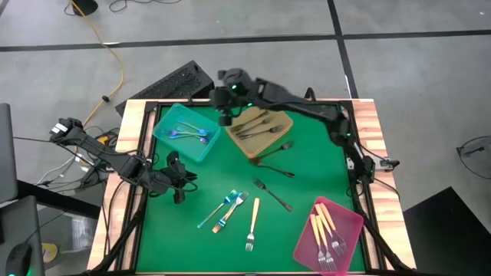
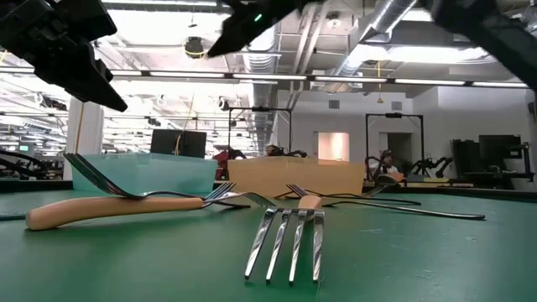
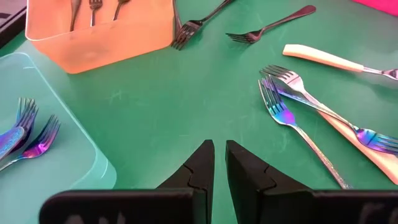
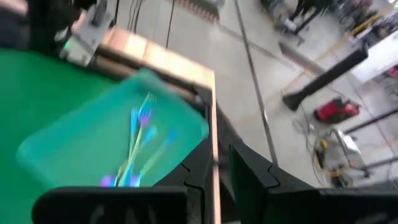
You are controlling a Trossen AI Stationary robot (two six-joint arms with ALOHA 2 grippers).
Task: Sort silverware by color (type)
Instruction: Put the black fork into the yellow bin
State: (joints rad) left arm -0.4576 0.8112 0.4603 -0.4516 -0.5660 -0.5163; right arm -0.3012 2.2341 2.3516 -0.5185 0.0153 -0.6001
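My left gripper (image 1: 182, 180) hovers shut over bare green mat (image 3: 161, 118), holding nothing. It is on the near side of the teal tray (image 1: 188, 132), which holds iridescent forks (image 3: 25, 134). My right gripper (image 1: 225, 119) is raised above the teal tray's far corner (image 4: 186, 106), its fingers (image 4: 249, 177) nearly together with nothing showing between them. Dark forks lie in the amber tray (image 1: 261, 130), and cream-handled forks in the pink tray (image 1: 330, 234). Loose on the mat lie iridescent forks (image 3: 283, 112), cream-handled forks (image 1: 252, 222) and three dark forks (image 1: 272, 165).
The mat has a black frame (image 1: 138, 146). A black box lies beyond the far left corner. In the low view a cream-handled fork (image 2: 117, 208) and fork tines (image 2: 289, 239) lie close to the near edge. Bare mat lies between the teal tray and the loose forks.
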